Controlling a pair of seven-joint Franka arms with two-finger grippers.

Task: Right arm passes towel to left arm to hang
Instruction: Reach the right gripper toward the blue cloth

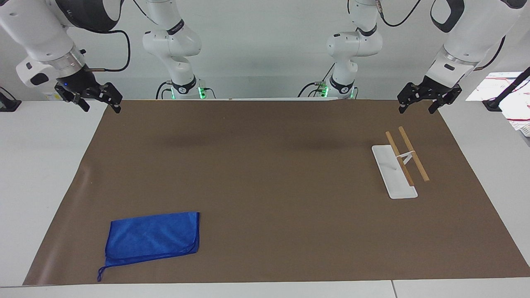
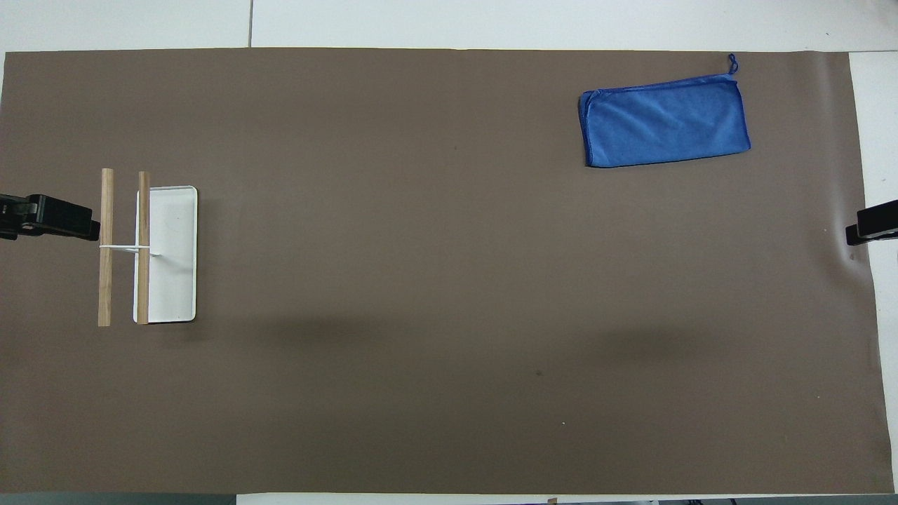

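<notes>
The blue towel (image 1: 153, 238) lies folded flat on the brown mat (image 1: 265, 174), far from the robots at the right arm's end, its thin loop (image 1: 100, 275) at the corner farthest from them. It also shows in the overhead view (image 2: 663, 123). My right gripper (image 1: 101, 108) hangs open and empty over the mat's corner near the robots. My left gripper (image 1: 417, 109) hangs open and empty over the other corner near the robots, above the rack's end. Neither touches the towel.
A rack (image 1: 408, 154) with two wooden bars on a white base (image 1: 393, 178) stands at the left arm's end; it also shows in the overhead view (image 2: 172, 280). White table (image 1: 41, 165) borders the mat. Papers (image 1: 507, 89) lie off the mat.
</notes>
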